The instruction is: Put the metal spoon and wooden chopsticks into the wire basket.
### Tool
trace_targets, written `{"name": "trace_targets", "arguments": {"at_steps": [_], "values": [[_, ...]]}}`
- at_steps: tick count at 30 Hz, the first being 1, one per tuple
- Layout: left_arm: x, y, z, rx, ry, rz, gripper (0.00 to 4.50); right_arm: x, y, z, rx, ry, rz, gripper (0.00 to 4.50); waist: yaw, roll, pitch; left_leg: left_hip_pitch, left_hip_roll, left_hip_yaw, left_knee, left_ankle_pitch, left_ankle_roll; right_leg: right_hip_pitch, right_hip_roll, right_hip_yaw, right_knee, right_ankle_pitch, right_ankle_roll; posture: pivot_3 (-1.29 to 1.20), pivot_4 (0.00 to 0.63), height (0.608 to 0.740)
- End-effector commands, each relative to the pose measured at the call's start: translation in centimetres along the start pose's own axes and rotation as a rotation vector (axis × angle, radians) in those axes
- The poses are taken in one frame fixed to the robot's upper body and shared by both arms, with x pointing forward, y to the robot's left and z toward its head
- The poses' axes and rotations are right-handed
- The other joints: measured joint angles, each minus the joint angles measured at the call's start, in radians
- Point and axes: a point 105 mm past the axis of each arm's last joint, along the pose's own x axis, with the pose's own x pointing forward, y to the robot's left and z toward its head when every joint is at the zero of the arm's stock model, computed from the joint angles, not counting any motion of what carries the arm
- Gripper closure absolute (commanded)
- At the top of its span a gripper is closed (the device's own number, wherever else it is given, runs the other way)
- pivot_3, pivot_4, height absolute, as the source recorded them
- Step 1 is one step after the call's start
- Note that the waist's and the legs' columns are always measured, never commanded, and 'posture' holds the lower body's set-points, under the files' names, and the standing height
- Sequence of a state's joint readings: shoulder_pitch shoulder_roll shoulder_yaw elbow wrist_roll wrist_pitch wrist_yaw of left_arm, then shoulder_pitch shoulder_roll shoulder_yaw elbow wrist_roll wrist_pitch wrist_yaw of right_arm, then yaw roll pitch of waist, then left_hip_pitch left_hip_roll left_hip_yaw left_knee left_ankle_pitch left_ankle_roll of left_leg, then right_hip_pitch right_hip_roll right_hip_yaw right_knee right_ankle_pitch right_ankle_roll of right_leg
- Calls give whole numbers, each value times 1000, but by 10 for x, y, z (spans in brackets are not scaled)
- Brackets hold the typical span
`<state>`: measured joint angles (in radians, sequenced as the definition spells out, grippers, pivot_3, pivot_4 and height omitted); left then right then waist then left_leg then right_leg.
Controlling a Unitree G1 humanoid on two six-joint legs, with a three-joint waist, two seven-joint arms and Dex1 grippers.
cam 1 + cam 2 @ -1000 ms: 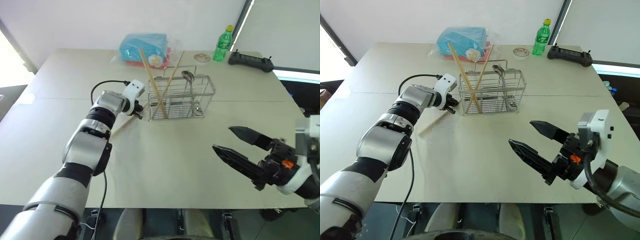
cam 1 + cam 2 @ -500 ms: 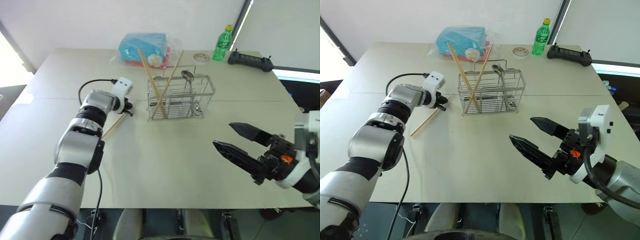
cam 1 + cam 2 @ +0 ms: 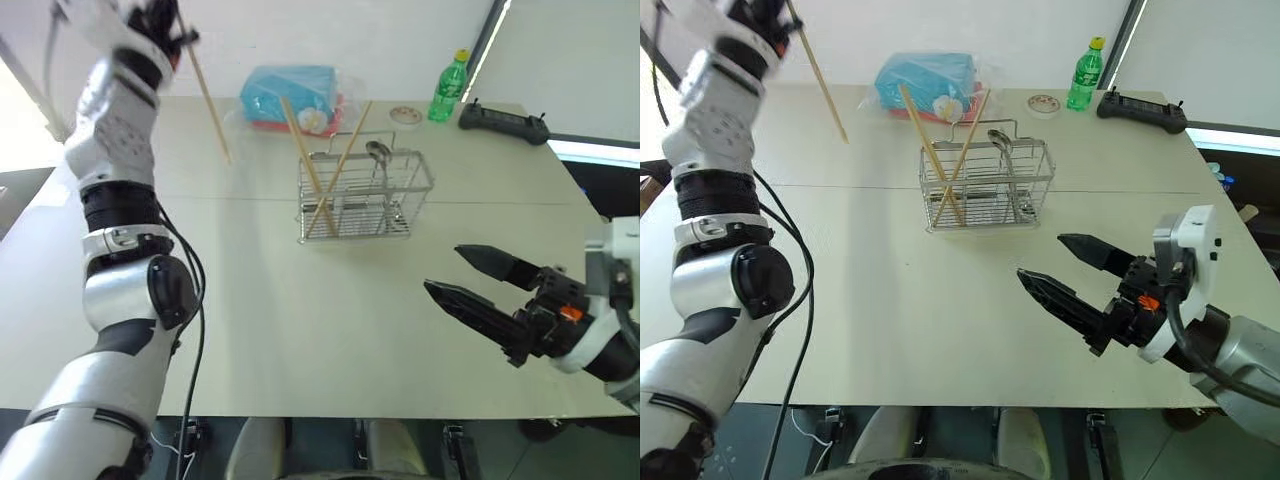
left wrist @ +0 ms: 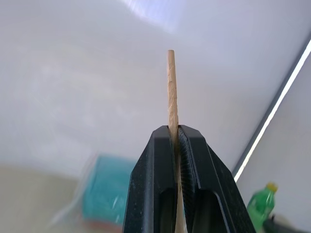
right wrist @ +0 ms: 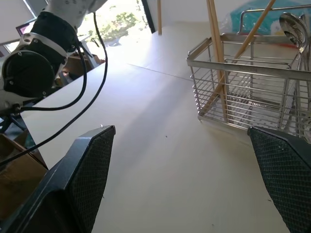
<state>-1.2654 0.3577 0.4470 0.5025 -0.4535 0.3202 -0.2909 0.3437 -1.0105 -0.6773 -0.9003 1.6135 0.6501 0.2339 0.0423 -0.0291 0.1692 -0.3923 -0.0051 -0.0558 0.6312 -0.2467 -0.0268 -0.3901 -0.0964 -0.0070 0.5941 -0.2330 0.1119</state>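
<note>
— Nearest first, then: right gripper (image 3: 1068,268) hanging low over the near right part of the desk (image 3: 300,330), fingers spread wide, holding nothing, touching nothing.

— Pointing toward the wire basket (image 3: 364,196)?

— Roughly, yes, but well short of it. Basket sitting near the middle of the desk, toward the far edge. Already carrying the metal spoon (image 3: 377,160), bowl up, in its right part, plus two wooden chopsticks (image 3: 322,165) crossed and leaning in its left part.

— And farther off?

— Left gripper (image 4: 176,141) raised high above the far left corner, pressed together on a third chopstick (image 3: 209,105). Long axis steep, lower tip hanging clear of the desk, tilted down toward the basket.

— Which way to the basket from there?

— Down and to the right. Probably a carry across, then a drop tip-first into the open top.
</note>
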Motion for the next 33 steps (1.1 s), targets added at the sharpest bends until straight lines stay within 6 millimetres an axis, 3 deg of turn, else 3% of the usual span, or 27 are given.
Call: {"name": "trace_targets", "arguments": {"at_steps": [1, 4, 7, 9, 13, 18, 24, 33], "values": [[4, -47, 35, -3, -122, -137, 4448, 1, 3, 3, -8, 1, 27, 0, 0, 0, 0, 0, 0, 0, 0, 0, 0, 1, 0, 0, 0, 0, 0, 0, 150, 720], [4, -70, 33, -10, -124, -207, 4448, 0, 2, 4, -6, -3, 24, 0, -1, 0, 0, 2, -1, 0, 1, 0, 0, 2, 1, 0, 0, -2, -3, 0, 150, 720], [3, -104, 14, -14, -96, -327, 4448, 1, 3, 4, -4, -9, 24, 0, -1, 0, 0, 1, -1, 0, 3, 0, 0, 3, 1, 0, 0, -1, -3, 0, 150, 720], [2, -114, 4, -14, -90, -357, 4448, 1, 4, 4, -5, -9, 24, 0, -1, 0, 0, 1, -1, 0, 3, 0, 0, 3, 1, 0, 0, -1, -3, 0, 150, 720], [-9, -136, -39, -17, -12, -446, 4448, -2, 9, 9, 2, -47, 11, 0, -2, 1, -1, 1, -1, 0, 1, 0, 0, 2, 2, 1, -1, -1, -3, 0, 150, 720], [-15, -137, -62, -16, 17, -452, 4448, -4, 11, 12, 3, -66, -15, 0, -4, 0, 0, 1, 0, 0, 1, 0, 0, 1, 4, 1, 0, -1, -3, 0, 150, 720], [-17, -132, -66, -7, 14, -447, 4448, -6, 13, 15, 11, -80, -46, 0, -1, 0, 0, 1, 1, -1, 2, 0, 0, 2, 5, 1, 0, -2, -4, 0, 150, 720], [-30, -142, -90, -13, 55, -473, 4448, -6, 8, 24, 30, -115, -66, 0, -1, 0, 0, 1, 1, -1, 2, 0, 0, 2, 5, 1, -1, -2, -4, 0, 150, 720]]}}
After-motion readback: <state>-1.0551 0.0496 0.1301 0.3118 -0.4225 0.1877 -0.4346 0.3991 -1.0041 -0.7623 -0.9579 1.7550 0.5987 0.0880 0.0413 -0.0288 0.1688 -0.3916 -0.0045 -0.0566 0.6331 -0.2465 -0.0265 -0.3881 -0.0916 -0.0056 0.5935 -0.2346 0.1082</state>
